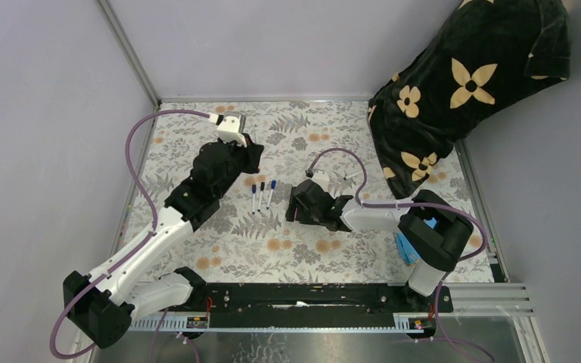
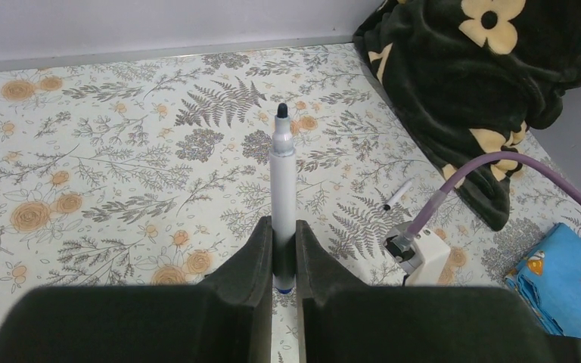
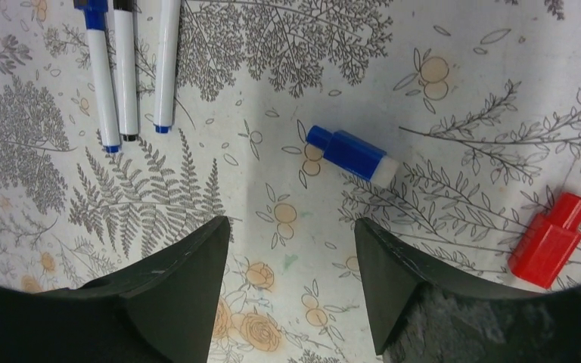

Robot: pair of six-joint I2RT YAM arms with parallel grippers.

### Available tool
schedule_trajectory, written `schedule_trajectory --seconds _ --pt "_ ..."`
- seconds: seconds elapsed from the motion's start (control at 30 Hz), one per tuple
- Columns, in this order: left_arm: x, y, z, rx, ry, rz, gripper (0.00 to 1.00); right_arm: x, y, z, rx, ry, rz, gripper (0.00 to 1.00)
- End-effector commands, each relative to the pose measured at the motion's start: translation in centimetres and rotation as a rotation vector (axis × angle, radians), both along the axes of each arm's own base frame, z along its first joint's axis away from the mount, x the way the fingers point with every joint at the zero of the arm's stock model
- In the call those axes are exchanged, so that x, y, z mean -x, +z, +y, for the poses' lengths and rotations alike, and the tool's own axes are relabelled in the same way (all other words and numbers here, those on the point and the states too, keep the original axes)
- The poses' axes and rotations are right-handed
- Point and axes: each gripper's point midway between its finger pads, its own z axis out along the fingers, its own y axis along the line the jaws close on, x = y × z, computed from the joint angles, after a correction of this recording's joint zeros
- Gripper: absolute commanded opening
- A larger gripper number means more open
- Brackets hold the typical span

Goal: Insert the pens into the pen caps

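Two claws share the work. The left claw (image 2: 284, 257) is clamped on the lower barrel of a pen (image 2: 282, 174), whose bare dark tip points away from it. The right claw (image 3: 291, 227) hangs spread wide and empty, close over the tabletop (image 3: 454, 91). A blue cap (image 3: 350, 153) lies just ahead of its gap, a red cap (image 3: 551, 240) lies out beyond its right finger, and three pens (image 3: 127, 68) lie side by side ahead of its left finger. The step in hand looks like fetching a cap. Next, the right claw would need to lower around the blue cap, pinch it, then line its open end up with the held tip.
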Motion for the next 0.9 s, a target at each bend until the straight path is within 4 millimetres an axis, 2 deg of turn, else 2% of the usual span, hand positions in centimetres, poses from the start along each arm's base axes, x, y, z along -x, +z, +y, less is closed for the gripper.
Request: schedule_trajectory --seconds 0.0,0.43,0.67,0.87 --pt "-0.4 0.8 0.3 0.010 0.015 -0.019 0.00 -2.1 0.9 0.8 0.011 -0.049 -0.056 0.69" --pt "-0.4 0.7 0.3 0.010 0.013 -0.017 0.00 -4.5 -0.7 -2.0 0.152 -0.102 -0.060 0.70" --pt "-0.4 0.7 0.3 0.009 0.013 -0.015 0.00 -6.0 -0.7 -1.3 0.138 -0.066 -0.049 0.65" --pt "-0.4 0.7 0.3 0.007 0.013 -0.016 0.00 -6.0 -0.8 -0.2 0.151 0.002 -0.026 0.57"
